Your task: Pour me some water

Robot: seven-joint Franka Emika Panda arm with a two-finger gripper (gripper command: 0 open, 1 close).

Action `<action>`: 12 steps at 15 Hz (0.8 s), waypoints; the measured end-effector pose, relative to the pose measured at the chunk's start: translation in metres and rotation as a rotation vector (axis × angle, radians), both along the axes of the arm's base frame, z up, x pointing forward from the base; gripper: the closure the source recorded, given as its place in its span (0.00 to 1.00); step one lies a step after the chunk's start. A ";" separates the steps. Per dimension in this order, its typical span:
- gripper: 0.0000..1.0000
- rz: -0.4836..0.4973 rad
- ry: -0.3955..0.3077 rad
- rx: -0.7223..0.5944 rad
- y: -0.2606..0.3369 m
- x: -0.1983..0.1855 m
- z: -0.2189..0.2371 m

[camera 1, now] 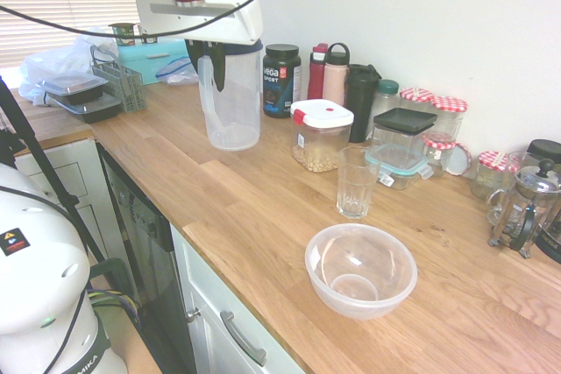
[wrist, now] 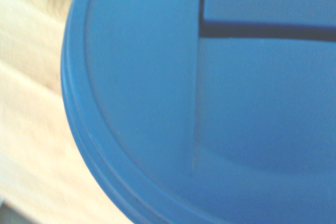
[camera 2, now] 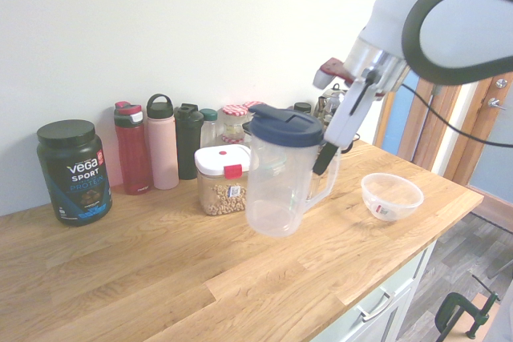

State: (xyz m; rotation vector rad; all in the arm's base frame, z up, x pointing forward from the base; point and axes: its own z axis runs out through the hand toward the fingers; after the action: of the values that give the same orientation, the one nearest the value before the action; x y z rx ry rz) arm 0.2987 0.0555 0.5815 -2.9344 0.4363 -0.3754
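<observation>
A clear plastic pitcher [camera 1: 232,98] [camera 2: 280,174] with a dark blue lid [camera 2: 286,125] stands slightly tilted at or just above the wooden counter [camera 1: 263,208]. My gripper [camera 1: 215,66] [camera 2: 327,159] comes down from above and is shut on the pitcher's handle [camera 2: 325,190]. I can make out no water level inside. An empty drinking glass [camera 1: 357,181] stands to the right of the pitcher in the first exterior view, a good way off. The wrist view is filled by the blurred blue lid [wrist: 210,108].
A clear plastic bowl [camera 1: 360,269] [camera 2: 391,195] sits near the counter's front edge. Along the wall stand a protein tub [camera 1: 281,79] [camera 2: 74,170], bottles [camera 1: 336,72], a red-and-white-lidded food box [camera 1: 321,135] [camera 2: 224,180], jars [camera 1: 448,120] and a French press [camera 1: 526,208]. A cutlery rack [camera 1: 118,81] stands far left.
</observation>
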 end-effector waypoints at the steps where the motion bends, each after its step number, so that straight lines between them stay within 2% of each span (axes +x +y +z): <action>1: 1.00 0.018 0.014 -0.009 -0.018 -0.002 0.004; 4: 1.00 0.140 0.046 -0.037 -0.063 -0.004 0.017; 9: 1.00 0.416 -0.019 -0.046 -0.180 0.010 0.051; 12: 1.00 0.517 -0.024 -0.062 -0.256 0.039 0.060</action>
State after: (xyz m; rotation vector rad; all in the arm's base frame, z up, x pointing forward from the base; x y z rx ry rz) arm 0.3382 -0.2005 0.6417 -2.9470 -0.3431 -0.3532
